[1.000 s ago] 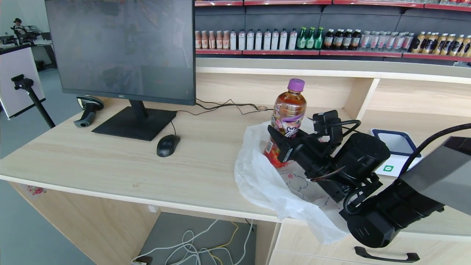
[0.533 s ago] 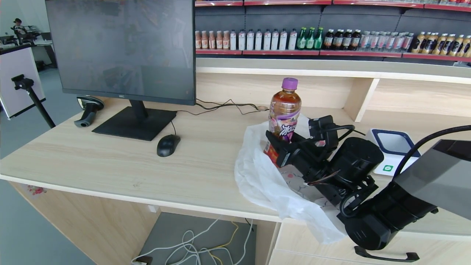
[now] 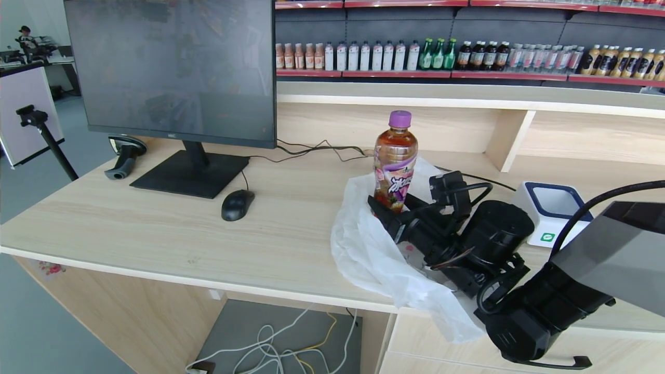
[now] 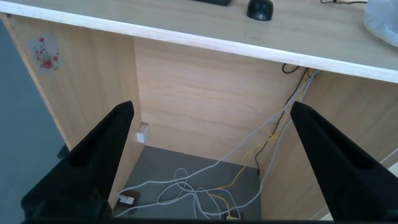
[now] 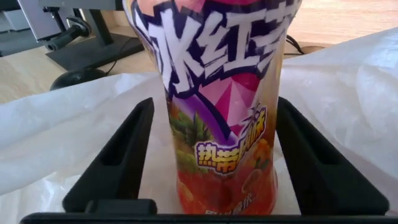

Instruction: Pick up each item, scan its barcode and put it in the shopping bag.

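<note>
A tea bottle (image 3: 395,161) with a purple cap and an orange-purple label stands upright over the white plastic shopping bag (image 3: 369,254), which lies crumpled on the counter's right part. My right gripper (image 3: 390,203) is opening around the bottle's lower half, one finger on each side. In the right wrist view the bottle (image 5: 224,124) sits between the black fingers (image 5: 118,162), with the bag (image 5: 68,137) spread beneath it. Its base is hidden behind the gripper. My left gripper (image 4: 211,130) hangs open below the counter's front edge, holding nothing.
A white, blue-rimmed barcode scanner (image 3: 550,210) sits right of the bag. A monitor (image 3: 171,72), mouse (image 3: 237,204) and handheld scanner (image 3: 123,156) occupy the counter's left. Cables (image 3: 322,148) run behind the bottle. Shelves of drinks line the back wall.
My right gripper has opened a little around the bottle over the bag. The bottle went from tilted to upright.
</note>
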`<state>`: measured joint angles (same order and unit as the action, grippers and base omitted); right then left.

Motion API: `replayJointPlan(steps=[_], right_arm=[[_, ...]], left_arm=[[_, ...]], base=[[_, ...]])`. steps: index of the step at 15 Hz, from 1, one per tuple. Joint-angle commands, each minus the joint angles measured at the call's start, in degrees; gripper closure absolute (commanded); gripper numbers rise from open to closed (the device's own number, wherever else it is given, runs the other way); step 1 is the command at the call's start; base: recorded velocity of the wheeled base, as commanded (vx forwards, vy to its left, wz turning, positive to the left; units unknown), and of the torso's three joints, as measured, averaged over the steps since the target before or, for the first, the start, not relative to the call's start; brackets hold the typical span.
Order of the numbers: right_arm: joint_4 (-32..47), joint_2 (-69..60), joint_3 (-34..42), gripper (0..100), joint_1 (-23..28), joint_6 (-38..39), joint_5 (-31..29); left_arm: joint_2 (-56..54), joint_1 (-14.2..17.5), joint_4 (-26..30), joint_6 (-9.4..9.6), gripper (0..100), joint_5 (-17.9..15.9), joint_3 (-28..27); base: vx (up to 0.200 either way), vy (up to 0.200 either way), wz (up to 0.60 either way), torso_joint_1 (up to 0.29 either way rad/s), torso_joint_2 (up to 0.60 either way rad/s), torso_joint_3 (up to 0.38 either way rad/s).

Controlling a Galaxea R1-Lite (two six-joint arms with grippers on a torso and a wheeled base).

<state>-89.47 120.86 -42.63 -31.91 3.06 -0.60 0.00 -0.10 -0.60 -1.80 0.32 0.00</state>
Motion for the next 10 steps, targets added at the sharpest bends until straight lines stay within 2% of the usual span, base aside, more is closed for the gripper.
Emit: replayJointPlan(steps=[1,6,10], right_arm=[[-0.5,0.1,0.2,0,-0.1,0.1,0.0],[-0.5,-3.3,1.8,0,-0.3,-0.8,0.0],[-0.5,-11.0,7.4,0,-0.2,-1.3,0.0]], left_arm=[[0.0,0.0,0.0,-0.04,0,0.0,0.0],[0.0,0.0,0.0,-0.04,0,0.0,0.0],[0.1,0.0,0.1,-0.04,0,0.0,0.0]], base=[[0.000,0.000,0.00,0.000,0.00,0.000],[0.000,0.000,0.00,0.000,0.00,0.000],[0.000,0.000,0.00,0.000,0.00,0.000]])
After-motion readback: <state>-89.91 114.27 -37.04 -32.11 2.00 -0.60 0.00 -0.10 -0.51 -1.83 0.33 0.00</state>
